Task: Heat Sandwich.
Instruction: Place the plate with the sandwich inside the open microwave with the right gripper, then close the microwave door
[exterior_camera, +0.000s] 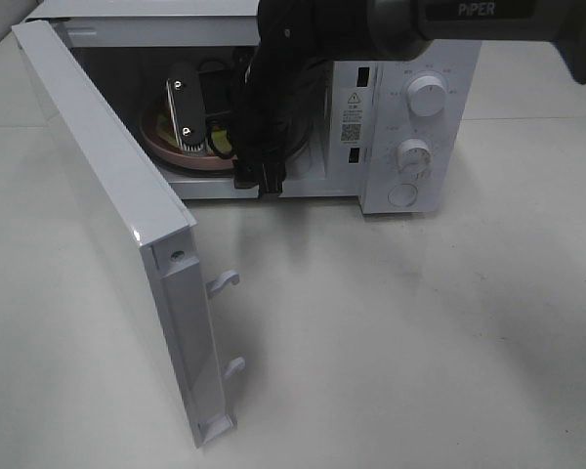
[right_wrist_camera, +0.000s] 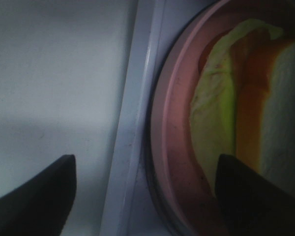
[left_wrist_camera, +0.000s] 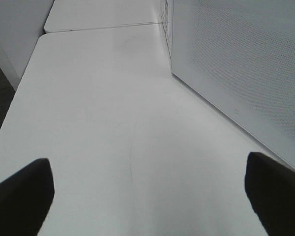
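Note:
The sandwich point(right_wrist_camera: 265, 108), white bread with green-yellow and orange filling, lies on a round pink plate point(right_wrist_camera: 172, 137) inside the open microwave point(exterior_camera: 410, 107). In the high view the plate point(exterior_camera: 166, 147) shows on the oven floor, and the right arm hides most of the sandwich. My right gripper point(right_wrist_camera: 145, 196) is open at the front edge of the cavity. Its jaws stand wide across the plate's rim, one finger point(exterior_camera: 184, 109) above the plate. My left gripper point(left_wrist_camera: 147, 196) is open above bare table, beside the door's outer face point(left_wrist_camera: 236, 59), holding nothing.
The microwave door point(exterior_camera: 107, 215) stands swung out toward the front left, with its latch hooks point(exterior_camera: 225, 283) sticking out. Two dials point(exterior_camera: 428, 96) sit on the panel at the right. The black right arm point(exterior_camera: 371, 24) comes in from the upper right. White table point(exterior_camera: 400, 342) lies in front.

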